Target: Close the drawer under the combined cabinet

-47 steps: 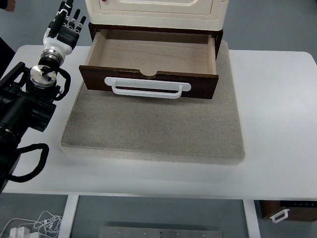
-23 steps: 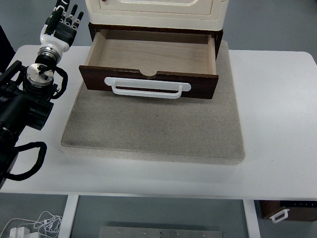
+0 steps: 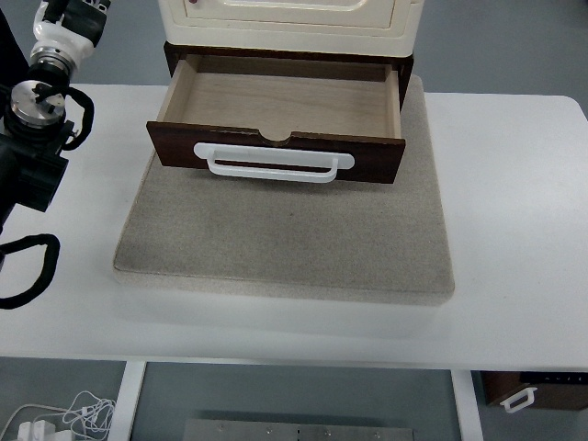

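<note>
Your drawer (image 3: 276, 115) is standing open, pulled out toward you from under the cream cabinet (image 3: 287, 20), with its bare wooden inside in plain view. Its dark brown front panel carries a white handle (image 3: 273, 163) that runs across most of the width, and nothing is touching that handle. Cabinet and drawer sit on a grey mat (image 3: 285, 239), which lies on the white table (image 3: 514, 230).

Your left hand (image 3: 69, 16) is up in the top left corner of the picture, well apart from the drawer and off to the left of the cabinet. Only the wrist and the base of the hand show (the fingers are cut off by the top edge), so you cannot tell from this view whether they are spread or curled. The black forearm (image 3: 28, 156) comes in along the left edge, over the table's left end.

A second small dark drawer front with a white handle (image 3: 517, 399) shows below the table at the lower right.
</note>
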Available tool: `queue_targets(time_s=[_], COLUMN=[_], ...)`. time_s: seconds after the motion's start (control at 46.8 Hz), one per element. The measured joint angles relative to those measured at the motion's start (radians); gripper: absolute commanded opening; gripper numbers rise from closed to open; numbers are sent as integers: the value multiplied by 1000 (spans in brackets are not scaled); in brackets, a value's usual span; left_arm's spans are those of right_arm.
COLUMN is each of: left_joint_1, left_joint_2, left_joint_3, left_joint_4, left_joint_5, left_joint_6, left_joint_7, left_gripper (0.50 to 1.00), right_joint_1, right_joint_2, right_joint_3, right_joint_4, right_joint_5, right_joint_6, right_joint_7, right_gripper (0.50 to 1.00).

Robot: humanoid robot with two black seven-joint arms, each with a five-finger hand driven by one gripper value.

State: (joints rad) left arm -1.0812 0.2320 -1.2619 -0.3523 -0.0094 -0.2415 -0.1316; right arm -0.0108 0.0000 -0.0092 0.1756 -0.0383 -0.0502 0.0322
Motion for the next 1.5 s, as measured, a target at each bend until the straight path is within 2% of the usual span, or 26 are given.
queue_targets(time_s=[0.192, 0.342, 0.449, 0.897, 1.068, 1.495], left_joint_1=[-108, -184, -233, -321, -324, -367], left_joint_2=[89, 118, 170, 307, 310, 313], left_joint_3=[69, 109, 150, 340, 364, 571], left_joint_4=[-1, -4, -46, -388, -505, -883], left_joint_5=[0, 0, 0, 2, 3, 76], left_joint_6=[-2, -2, -1, 5, 6, 8], left_joint_7=[1, 1, 2, 7, 7, 7], left_gripper=[996, 996, 996, 996, 996, 996], right_joint_1=[0, 0, 0, 0, 0, 0], right_joint_2=[0, 0, 0, 0, 0, 0], right_joint_3=[0, 0, 0, 0, 0, 0], right_joint_4=[1, 0, 0, 0, 0, 0], right_joint_5=[0, 0, 0, 0, 0, 0], right_joint_6=[0, 0, 0, 1, 0, 0], right_joint_7=[0, 0, 0, 0, 0, 0], right_gripper=[952, 952, 952, 952, 952, 952])
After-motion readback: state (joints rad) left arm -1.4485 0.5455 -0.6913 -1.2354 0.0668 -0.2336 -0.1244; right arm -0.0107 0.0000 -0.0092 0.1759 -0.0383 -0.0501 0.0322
